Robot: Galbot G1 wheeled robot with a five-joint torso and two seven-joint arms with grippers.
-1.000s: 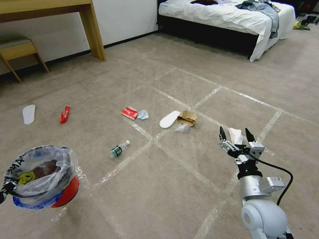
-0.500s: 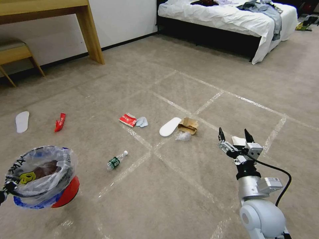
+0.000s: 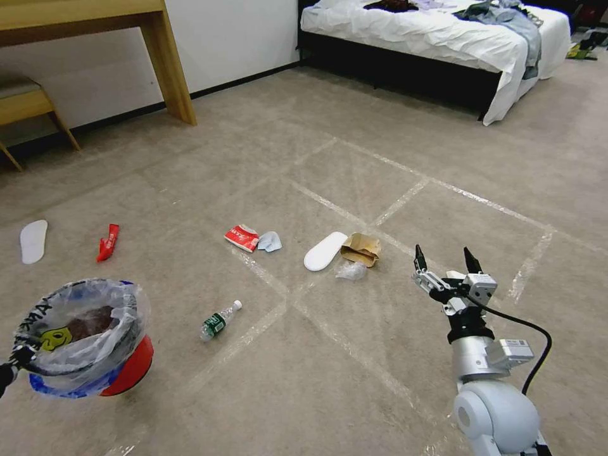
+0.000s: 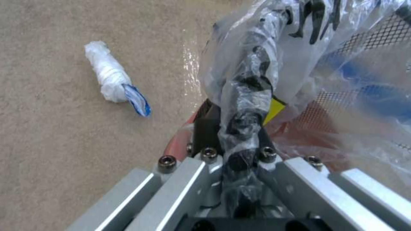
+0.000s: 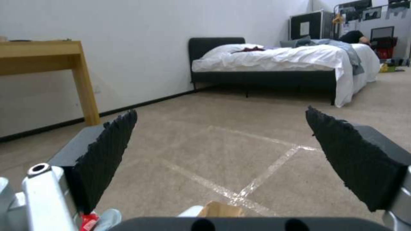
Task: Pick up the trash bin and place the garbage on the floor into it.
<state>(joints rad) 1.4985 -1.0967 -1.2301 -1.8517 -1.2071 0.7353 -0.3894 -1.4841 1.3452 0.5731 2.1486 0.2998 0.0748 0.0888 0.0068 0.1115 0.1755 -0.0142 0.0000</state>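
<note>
The trash bin [image 3: 88, 342], a red bucket lined with a clear bag, hangs at lower left above the floor [image 3: 354, 171]. My left gripper [image 4: 233, 122] is shut on its bagged rim [image 4: 252, 80]. Garbage lies scattered on the carpet: two white slippers [image 3: 325, 250] [image 3: 33, 240], a brown paper bag [image 3: 361, 248], a red wrapper [image 3: 242, 237], a light-blue scrap [image 3: 270, 240], a second red wrapper [image 3: 107, 242] and a green-labelled bottle [image 3: 218, 322]. My right gripper [image 3: 443, 256] hovers open, right of the paper bag [image 5: 220, 210], with nothing between its pads [image 5: 107, 150].
A wooden desk leg [image 3: 171, 69] and a stool [image 3: 25, 104] stand at the back left. A bed [image 3: 437, 38] with white bedding is at the back right. A rolled white-and-blue wad [image 4: 113, 78] lies on the carpet beside the bin.
The whole head view has shifted, so the camera moved: the litter now sits lower and further left in the picture. Both grippers keep their poses and states.
</note>
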